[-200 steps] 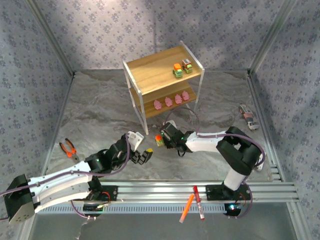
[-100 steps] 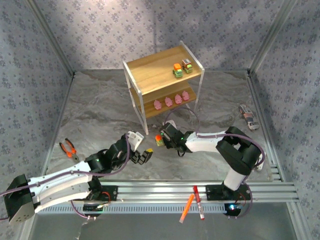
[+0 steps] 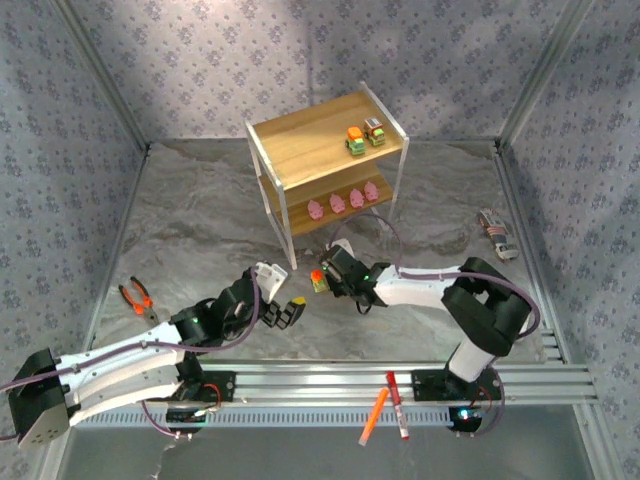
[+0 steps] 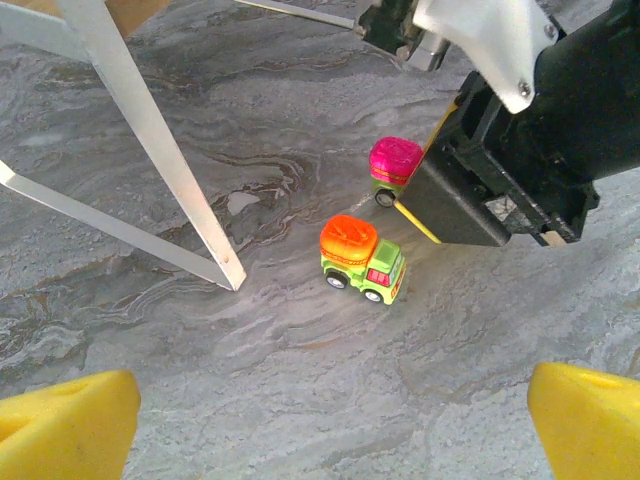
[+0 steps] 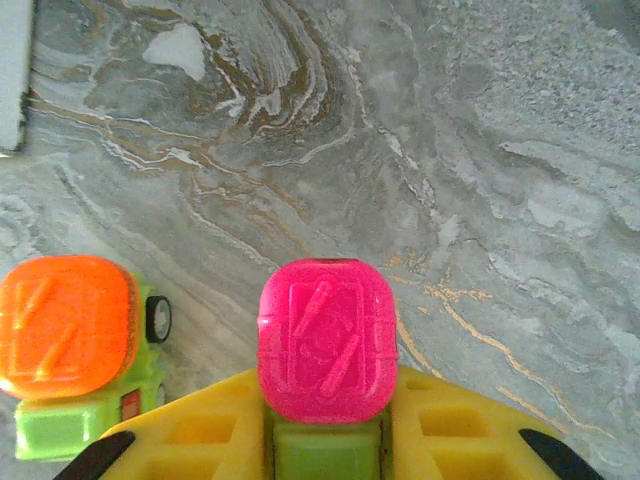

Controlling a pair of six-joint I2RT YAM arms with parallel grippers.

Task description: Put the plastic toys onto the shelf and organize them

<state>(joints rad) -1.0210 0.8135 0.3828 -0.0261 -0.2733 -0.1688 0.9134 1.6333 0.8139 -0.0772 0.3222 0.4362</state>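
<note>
So I count four pigs (image 3: 336, 203) and two trucks (image 3: 355, 141) on the shelf (image 3: 300, 140), two more trucks (image 4: 360, 258) on the bench (image 3: 200, 220). Right jaws grip the pink-topped truck (image 5: 322, 338); left jaws open.

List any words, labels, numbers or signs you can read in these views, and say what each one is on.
No text can be read in any view.
White sticker on the right gripper: too small to read.
Raised marks on top of the pink-topped truck and the orange-topped truck: a moulded pattern, not letters.
Marker pens: any print is too small to tell.
</note>
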